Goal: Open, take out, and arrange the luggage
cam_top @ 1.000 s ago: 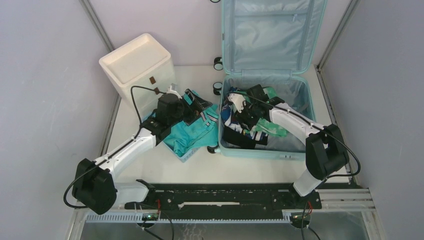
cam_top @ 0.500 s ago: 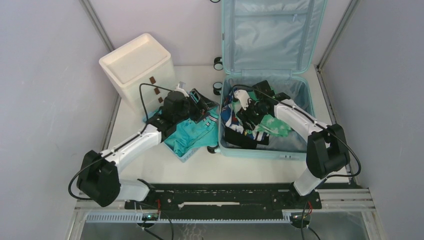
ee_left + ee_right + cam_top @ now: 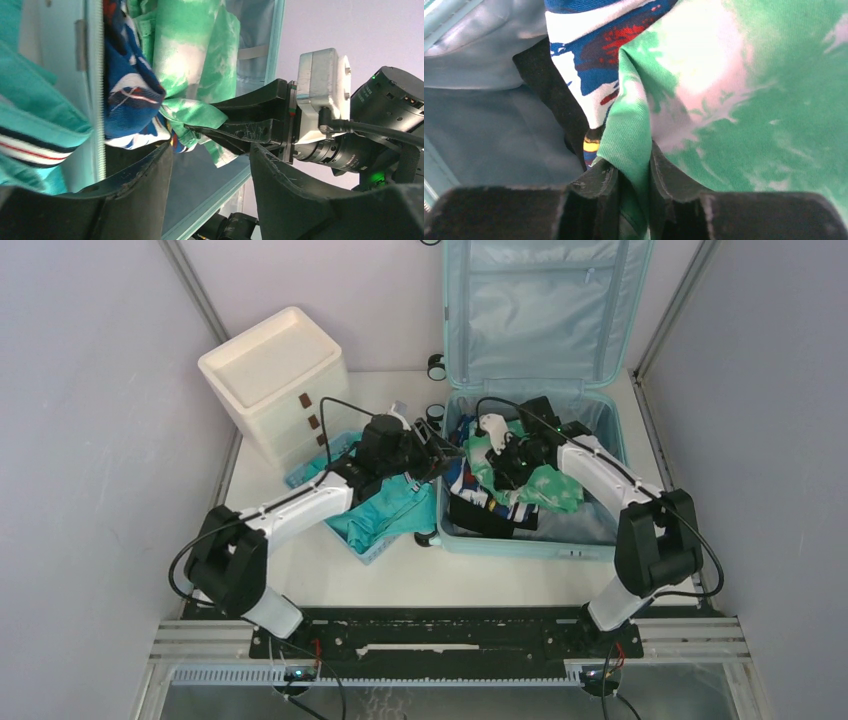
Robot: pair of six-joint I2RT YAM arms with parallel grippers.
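Observation:
The luggage, a light-blue hard-shell suitcase, lies open with its lid standing upright at the back. Inside are a green-and-white tie-dye garment, a blue, white and red patterned garment and a black item. My right gripper is shut on a fold of the green garment over the suitcase's left half. My left gripper hangs open at the suitcase's left wall, nothing between its fingers. It faces the right gripper's fingers and the pinched green cloth.
A white drawer unit with brown handles stands at the back left. A blue lattice basket holding a teal garment sits beside the suitcase's left side. The suitcase's wheels stick out at the hinge. Enclosure walls stand close on both sides.
My left arm has swung right from over the basket to the suitcase's left edge, its jaws narrowing. My right gripper has closed on the green garment and stayed almost in place.

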